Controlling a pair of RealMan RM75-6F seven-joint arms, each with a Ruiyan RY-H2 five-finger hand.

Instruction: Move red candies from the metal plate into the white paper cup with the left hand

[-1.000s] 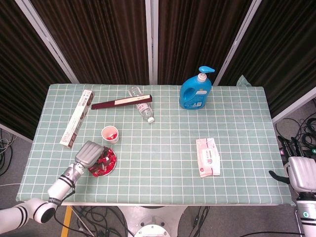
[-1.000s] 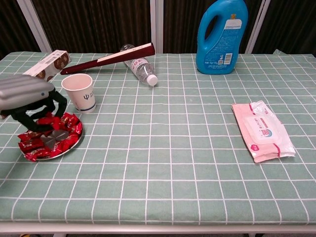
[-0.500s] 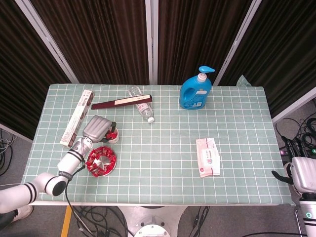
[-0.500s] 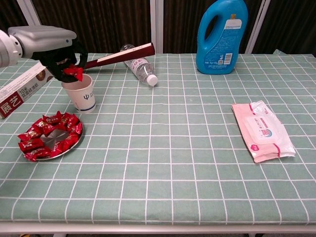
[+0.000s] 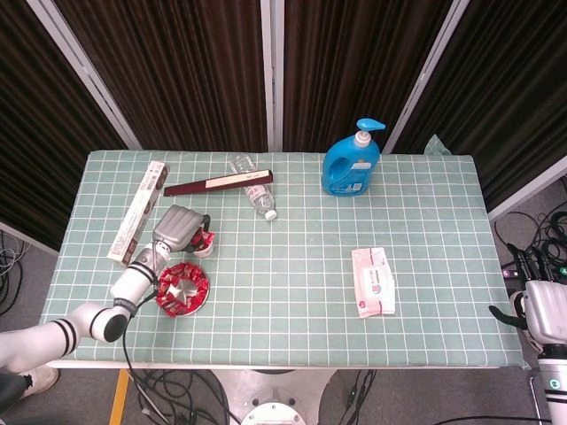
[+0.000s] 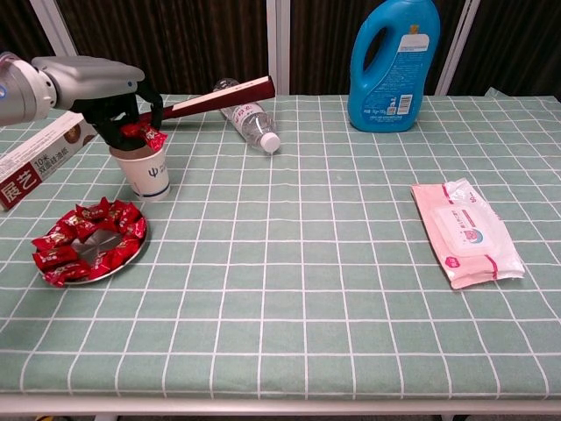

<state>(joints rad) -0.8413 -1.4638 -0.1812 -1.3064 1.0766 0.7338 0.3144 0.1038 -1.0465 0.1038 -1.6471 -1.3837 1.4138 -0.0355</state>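
Observation:
Several red candies [image 6: 83, 237] lie on the metal plate [image 6: 92, 250] near the table's front left; the plate [image 5: 183, 289] shows in the head view too. Just behind it stands the white paper cup [image 6: 149, 173], mostly hidden under my hand in the head view [image 5: 205, 249]. My left hand [image 6: 118, 110] hovers over the cup's mouth and pinches one red candy [image 6: 145, 134] right above the rim. In the head view the left hand [image 5: 182, 228] covers the cup. My right hand [image 5: 542, 317] hangs off the table's right edge, thumb out, holding nothing.
A long baking paper box [image 5: 137, 212] lies left of the cup. Behind it are a dark red folded fan [image 6: 210, 99] and a lying plastic bottle [image 6: 250, 121]. A blue detergent bottle [image 6: 394, 61] stands at the back. A pink wipes pack [image 6: 465, 232] lies at the right.
My left hand lifted a red candy off the plate and carried it back to the cup; in the last half second it settled a little right over the rim.

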